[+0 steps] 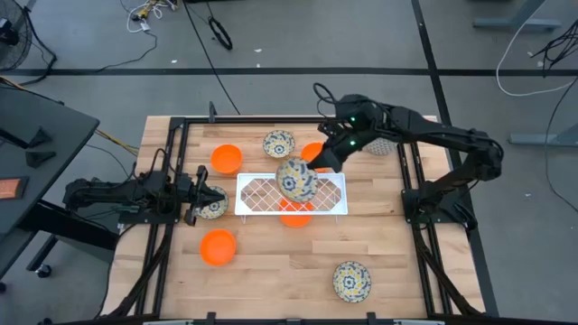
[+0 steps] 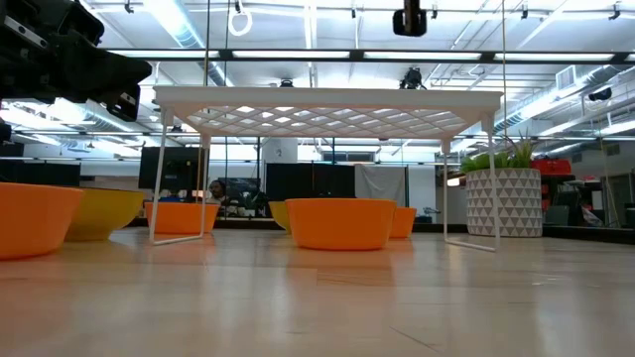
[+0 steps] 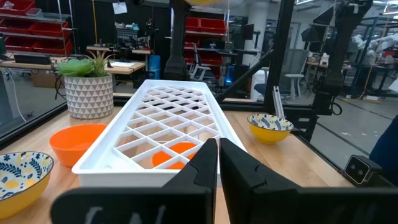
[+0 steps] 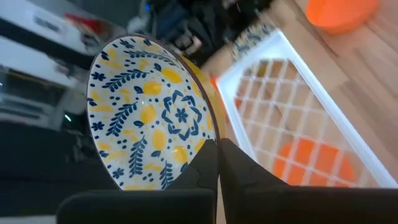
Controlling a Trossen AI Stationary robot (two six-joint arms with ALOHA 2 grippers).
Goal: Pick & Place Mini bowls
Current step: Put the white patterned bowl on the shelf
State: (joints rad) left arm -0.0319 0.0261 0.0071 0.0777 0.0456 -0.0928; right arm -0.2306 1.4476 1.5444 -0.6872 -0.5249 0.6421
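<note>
My right gripper (image 1: 316, 168) is shut on a white bowl with blue and yellow flowers (image 1: 298, 180), held above the white lattice rack (image 1: 248, 204). An orange bowl (image 1: 295, 217) sits on the table under the rack. My left gripper (image 1: 204, 197) is shut and empty, raised over another patterned bowl (image 1: 215, 208) at the rack's left end. More bowls stand on the table: orange ones (image 1: 226, 158) (image 1: 217, 246), patterned ones (image 1: 278, 143) (image 1: 351, 280). My right gripper pinches the bowl's rim (image 4: 202, 140) between its two fingers. The bowl is lifted clear of the rack and tipped on edge, with its patterned inside (image 4: 149, 112) turned toward the wrist camera.
A potted green plant (image 1: 384, 142) in a white patterned pot stands at the far right, behind my right arm. An orange bowl (image 1: 312, 152) is partly hidden by that arm. Black frame rails (image 1: 172, 153) run along the table's left and right sides.
</note>
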